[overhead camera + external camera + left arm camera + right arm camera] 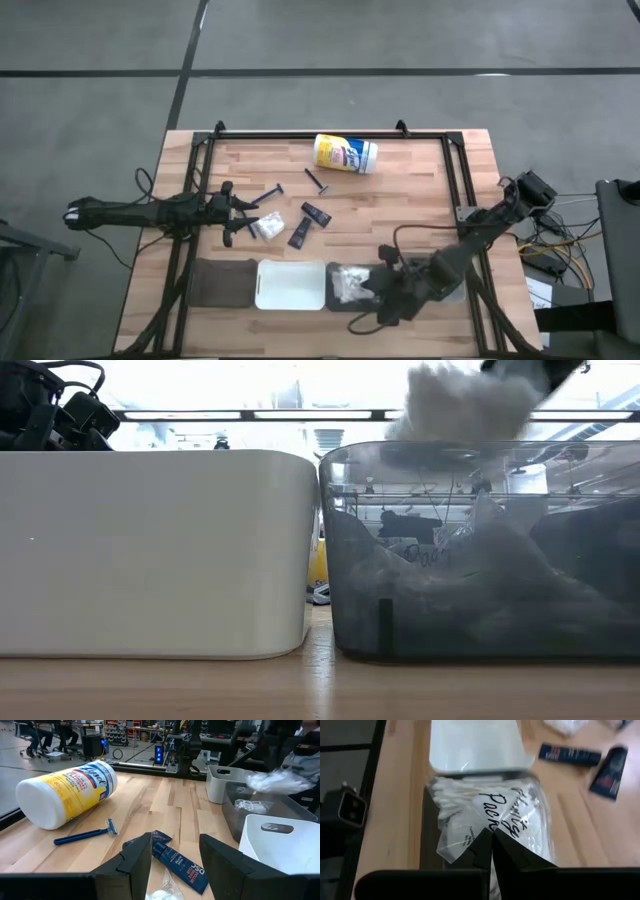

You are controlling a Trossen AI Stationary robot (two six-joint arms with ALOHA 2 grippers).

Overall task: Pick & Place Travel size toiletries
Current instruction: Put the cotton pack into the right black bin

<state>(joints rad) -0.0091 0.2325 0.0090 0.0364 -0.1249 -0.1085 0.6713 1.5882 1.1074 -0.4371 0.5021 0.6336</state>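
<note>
step: placing; the right end effector (492, 840), pinched shut on a clear packet (490, 815), holds it over the dark bin (345, 285)
next: likely release into the bin, then clear
left end effector (175, 852): open, short of a black tube (180, 867), well above the wooden desk (400, 200)
room: grey floor, workbenches behind

A yellow-and-white wipes canister (346, 154) lies on its side at the wooden bench's (420, 190) far edge, while a white bin (291, 285) sits between a dark mat (222, 282) and a grey bin (480, 560).
</note>
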